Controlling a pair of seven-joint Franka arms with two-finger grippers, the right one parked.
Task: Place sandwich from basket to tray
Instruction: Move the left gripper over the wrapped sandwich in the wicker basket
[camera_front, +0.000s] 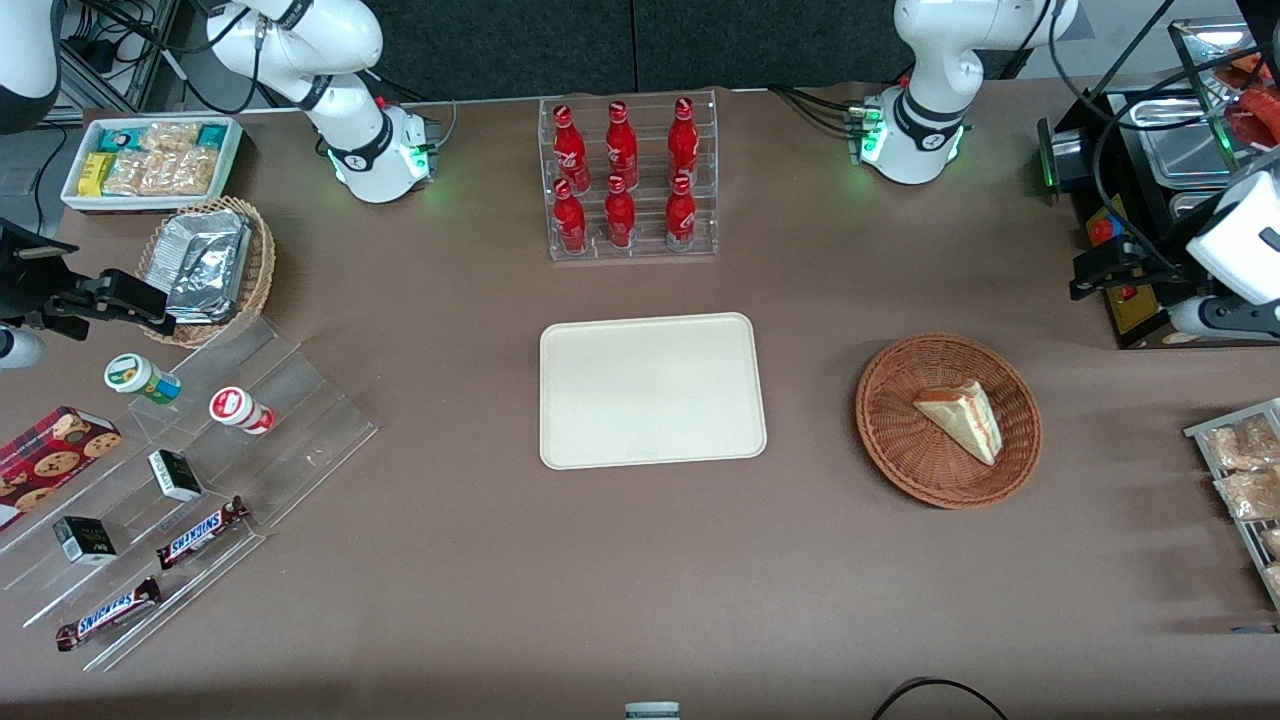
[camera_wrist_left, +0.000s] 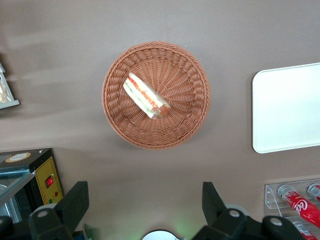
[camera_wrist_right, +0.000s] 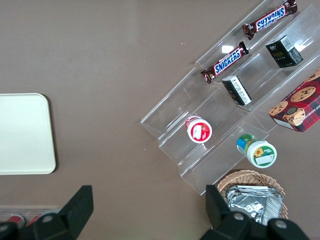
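The sandwich (camera_front: 962, 417), a pale triangular wedge with pink-red and green layers, lies in the reddish-brown wicker basket (camera_front: 890, 440). It also shows in the left wrist view (camera_wrist_left: 146, 96), in the basket (camera_wrist_left: 185, 125). The cream tray (camera_front: 652, 390) lies flat and bare beside the basket, toward the parked arm's end, and its edge shows in the left wrist view (camera_wrist_left: 285, 107). My left gripper (camera_front: 1092, 278) hangs high, toward the working arm's end and farther from the front camera than the basket. It is open and empty (camera_wrist_left: 145, 202), well apart from the sandwich.
A clear rack of red bottles (camera_front: 625, 180) stands farther from the front camera than the tray. A black machine with metal pans (camera_front: 1160, 160) and a rack of snack bags (camera_front: 1240, 470) sit at the working arm's end. A clear stepped shelf with snacks (camera_front: 180, 500) lies at the parked arm's end.
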